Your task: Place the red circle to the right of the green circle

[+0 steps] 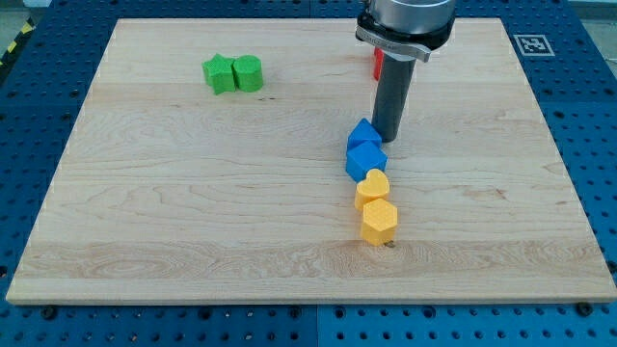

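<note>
no readable text; only a marker tag [531, 44]

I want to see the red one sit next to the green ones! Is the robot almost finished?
Not yet. Nothing looks done: the red block is mostly hidden behind the arm near the view's top, far from the green circle, which sits beside a green star. Right now my tip is down by the upper blue block, not at the red one. Still left: getting to the red block and pushing it over to the green circle's right.
</note>
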Tool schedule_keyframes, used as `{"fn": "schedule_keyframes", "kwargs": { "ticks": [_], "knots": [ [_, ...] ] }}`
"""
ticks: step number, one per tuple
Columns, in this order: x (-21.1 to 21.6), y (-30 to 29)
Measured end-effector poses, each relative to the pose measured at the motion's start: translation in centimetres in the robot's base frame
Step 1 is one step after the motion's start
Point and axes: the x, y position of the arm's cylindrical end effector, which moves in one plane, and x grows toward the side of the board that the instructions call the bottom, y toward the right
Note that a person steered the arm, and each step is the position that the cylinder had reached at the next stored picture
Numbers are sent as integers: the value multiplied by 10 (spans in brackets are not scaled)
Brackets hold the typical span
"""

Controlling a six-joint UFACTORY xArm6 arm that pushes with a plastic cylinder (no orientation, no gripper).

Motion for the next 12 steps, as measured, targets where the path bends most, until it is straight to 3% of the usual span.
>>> {"fn": "schedule_keyframes", "kwargs": {
  "ticks": [3, 4, 5, 11, 12],
  "knots": [
    [-4, 78],
    [-40, 93],
    [-75, 93],
    [-88, 110],
    [-125, 90]
  ]
}}
